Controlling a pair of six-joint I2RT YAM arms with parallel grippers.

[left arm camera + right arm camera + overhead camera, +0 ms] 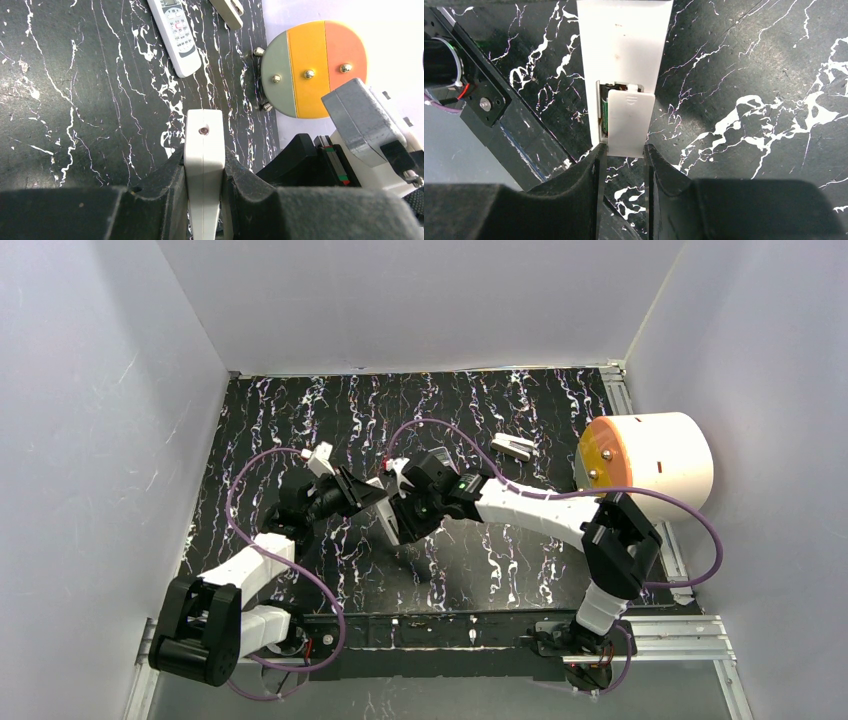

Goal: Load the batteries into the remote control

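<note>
Your left gripper (204, 165) is clamping the remote control (203, 132) to steady it while your right gripper (624, 155) is pinching the battery cover (630, 117) half-seated, 1 battery (604, 117) showing at the cover's 9 o'clock.

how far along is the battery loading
Done: at least one battery sits inside the remote. In hand: the left claw clamps the remote while the right claw holds the cover, which is only partly over the compartment. Left: slide the cover fully shut.
</note>
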